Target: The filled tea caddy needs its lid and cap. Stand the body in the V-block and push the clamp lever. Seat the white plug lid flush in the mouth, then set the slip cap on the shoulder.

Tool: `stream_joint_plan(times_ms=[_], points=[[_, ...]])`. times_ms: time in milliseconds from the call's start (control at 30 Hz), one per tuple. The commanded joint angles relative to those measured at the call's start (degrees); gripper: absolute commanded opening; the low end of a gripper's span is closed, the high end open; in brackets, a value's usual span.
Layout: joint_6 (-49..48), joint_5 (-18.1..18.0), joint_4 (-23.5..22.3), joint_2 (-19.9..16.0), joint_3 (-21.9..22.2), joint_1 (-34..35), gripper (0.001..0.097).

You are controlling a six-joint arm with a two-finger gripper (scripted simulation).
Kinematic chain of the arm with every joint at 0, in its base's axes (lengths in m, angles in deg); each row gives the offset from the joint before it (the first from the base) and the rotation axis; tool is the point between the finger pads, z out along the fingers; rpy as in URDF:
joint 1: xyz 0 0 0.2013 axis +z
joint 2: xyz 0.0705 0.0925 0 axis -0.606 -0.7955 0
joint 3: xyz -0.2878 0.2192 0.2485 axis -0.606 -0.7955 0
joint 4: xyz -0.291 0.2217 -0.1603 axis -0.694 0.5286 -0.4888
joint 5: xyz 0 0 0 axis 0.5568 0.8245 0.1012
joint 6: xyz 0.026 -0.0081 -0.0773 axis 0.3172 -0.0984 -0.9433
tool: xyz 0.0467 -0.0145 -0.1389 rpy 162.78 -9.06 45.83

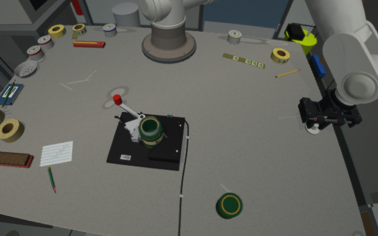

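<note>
In the middle of the table a black base plate carries the V-block. The green and tan caddy body stands upright in it, mouth open. The clamp lever with its red knob rises from the block's left side, angled up and to the left. The green slip cap with a yellow ring lies flat on the table near the front edge. The white plug lid sits at the table's right edge, partly hidden under my gripper. My gripper is down over the lid, partly closed and holding nothing.
Behind the fixture stands the arm's round base. Tape rolls, tins, a notepad, pencils and a wooden block line the left side. A tape roll, label strip and pencil lie at the right rear. A black cable runs from the plate to the front edge.
</note>
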Motion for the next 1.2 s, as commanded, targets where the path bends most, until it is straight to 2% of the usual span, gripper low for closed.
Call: stream_joint_plan(times_ms=[0, 367, 900, 1167], points=[[0.0, 0.0, 0.0, 0.0, 0.0, 0.0, 0.0395], [0.0, 0.0, 0.0, 0.0, 0.0, 0.0, 0.0395], [0.0, 0.0, 0.0, 0.0, 0.0, 0.0, 0.0085], [0.0, 1.5, 0.0, 1.3, 0.3, 0.0, 0.0075]])
